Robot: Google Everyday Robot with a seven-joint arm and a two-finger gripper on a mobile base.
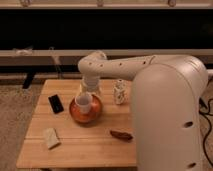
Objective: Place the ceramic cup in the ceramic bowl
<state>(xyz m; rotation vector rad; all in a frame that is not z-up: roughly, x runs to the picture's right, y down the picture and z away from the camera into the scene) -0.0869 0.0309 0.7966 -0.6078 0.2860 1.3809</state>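
The white ceramic cup point(83, 103) stands upright inside the orange-red ceramic bowl point(89, 116), towards its left and back side. The bowl sits on the wooden table point(75, 150), a little left of the middle. My gripper point(89, 90) hangs from the white arm right above and just behind the cup, very close to its rim. I cannot tell whether it still touches the cup.
A black phone point(56, 104) lies left of the bowl. A small patterned white bottle point(119, 92) stands to the right of the bowl. A brown object point(121, 134) lies at the front right and a pale packet point(51, 138) at the front left. My white body point(170, 115) blocks the right side.
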